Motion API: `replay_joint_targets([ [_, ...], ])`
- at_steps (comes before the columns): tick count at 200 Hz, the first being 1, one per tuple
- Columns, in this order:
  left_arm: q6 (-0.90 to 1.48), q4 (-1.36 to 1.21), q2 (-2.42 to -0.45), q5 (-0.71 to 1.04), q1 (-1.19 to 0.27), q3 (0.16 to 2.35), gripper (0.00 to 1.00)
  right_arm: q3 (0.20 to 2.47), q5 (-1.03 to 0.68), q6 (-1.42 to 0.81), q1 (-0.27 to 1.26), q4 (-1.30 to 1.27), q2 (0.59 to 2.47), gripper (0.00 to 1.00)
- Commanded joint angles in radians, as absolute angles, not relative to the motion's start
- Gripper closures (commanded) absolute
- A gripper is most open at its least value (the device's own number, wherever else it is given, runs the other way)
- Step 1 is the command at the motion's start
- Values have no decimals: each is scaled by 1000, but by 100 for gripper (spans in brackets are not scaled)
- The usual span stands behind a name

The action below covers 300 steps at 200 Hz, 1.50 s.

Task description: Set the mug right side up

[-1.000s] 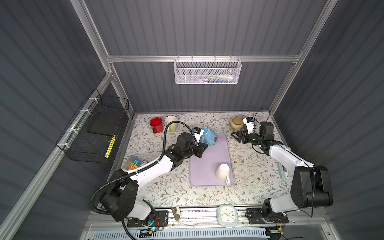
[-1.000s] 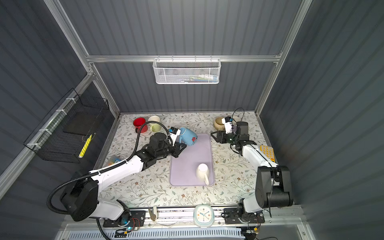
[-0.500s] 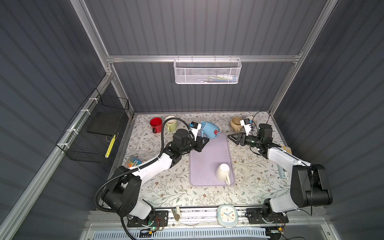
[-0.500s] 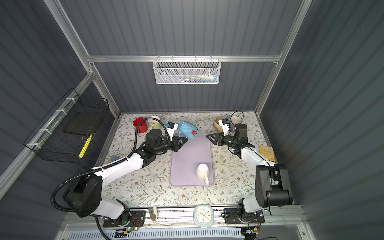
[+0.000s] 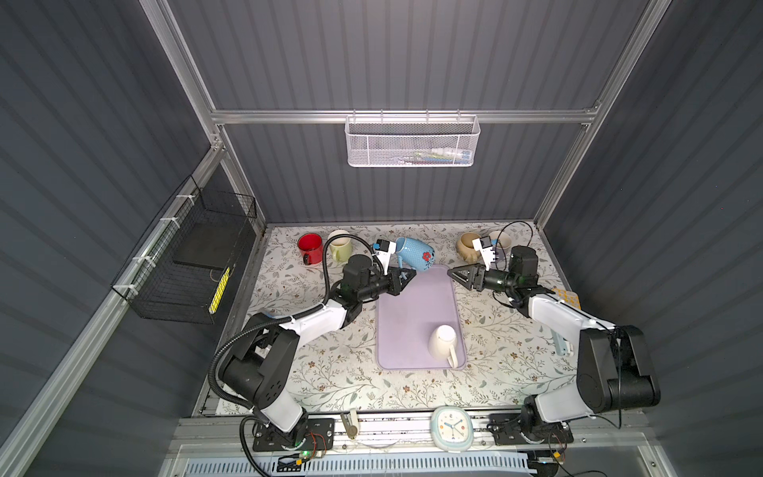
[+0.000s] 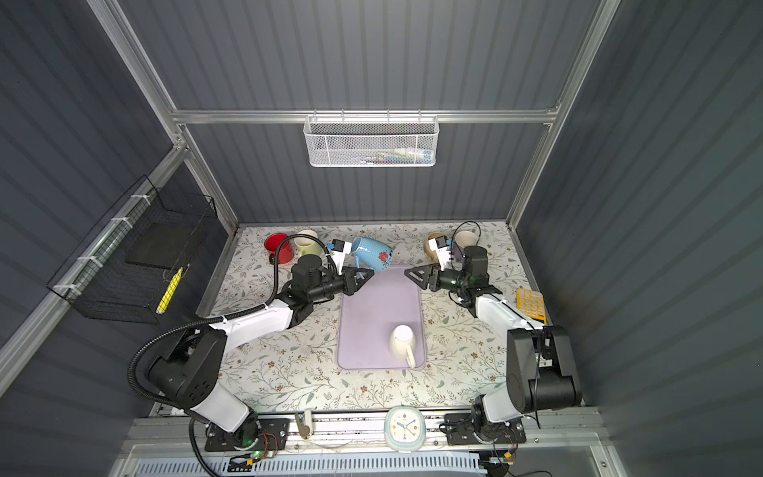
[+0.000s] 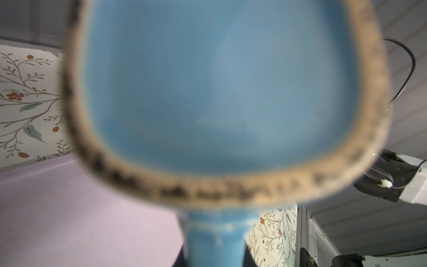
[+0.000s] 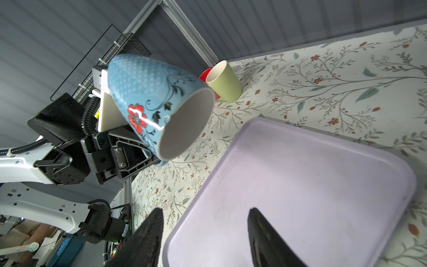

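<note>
Floral-patterned bench [image 5: 330, 371] carries a lilac tray [image 5: 413, 314]. Above the far left corner of it the left gripper [image 5: 408, 274] is clamped on the handle of the blue flowered mug [image 5: 415, 252], which hangs in the air tilted sideways, its mouth toward the right gripper [image 5: 456, 276]; there the jaws stand apart, holding nothing.

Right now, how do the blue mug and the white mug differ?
Support: the blue mug is lifted, clamped at its handle by the left gripper; the white mug stands free on the purple tray.
Pose: the blue mug is tipped, mouth facing sideways; the white mug stands on end, seemingly base up.
Look: the blue mug is dotted and has a red flower; the white mug is plain.
Both have one handle.
</note>
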State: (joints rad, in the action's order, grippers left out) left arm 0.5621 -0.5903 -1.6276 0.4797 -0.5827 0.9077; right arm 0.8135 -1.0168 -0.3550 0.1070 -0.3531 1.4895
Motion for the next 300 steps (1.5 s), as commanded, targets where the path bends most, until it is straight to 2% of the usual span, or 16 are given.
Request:
replay_joint_targets([
  [1, 592, -733, -1634, 517, -577, 920, 87, 851, -1054, -371, 128, -405, 1500, 40],
  [70, 696, -865, -1688, 551, -560, 898, 88, 888, -1092, -484, 172, -581, 1583, 40],
  [106, 717, -881, -1704, 555, -560, 908, 88, 902, -1136, -604, 181, -767, 1652, 40],
  [231, 788, -967, -1759, 573, -560, 914, 88, 989, -1137, -809, 250, -1066, 1794, 40],
  [300, 796, -992, -1770, 566, -561, 890, 88, 998, -1141, -878, 271, -1156, 1825, 48],
])
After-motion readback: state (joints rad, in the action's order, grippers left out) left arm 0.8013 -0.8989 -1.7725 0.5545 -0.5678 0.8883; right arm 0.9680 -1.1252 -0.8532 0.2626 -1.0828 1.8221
